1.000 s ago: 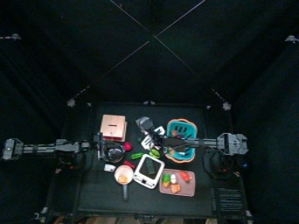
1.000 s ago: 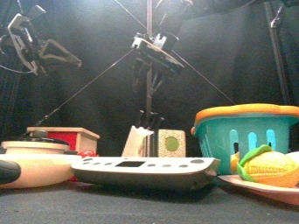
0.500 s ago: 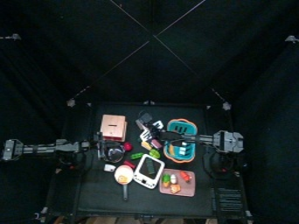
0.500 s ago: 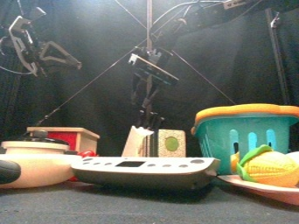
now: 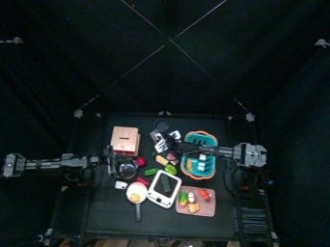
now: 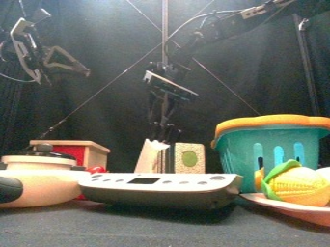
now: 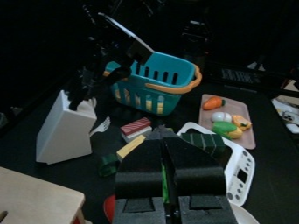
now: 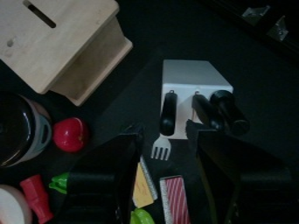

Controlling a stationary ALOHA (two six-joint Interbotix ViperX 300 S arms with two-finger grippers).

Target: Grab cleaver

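The right tool (image 6: 165,83), lower now, hangs parted over the knife block (image 8: 197,87); left tool (image 7: 170,166) together.

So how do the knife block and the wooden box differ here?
The knife block is white; the wooden box is pale bare wood. The knife block has black handles sticking out of it, while the wooden box shows only an empty slot in its top. The wooden box looks larger. Both stand on the black table, apart from each other.
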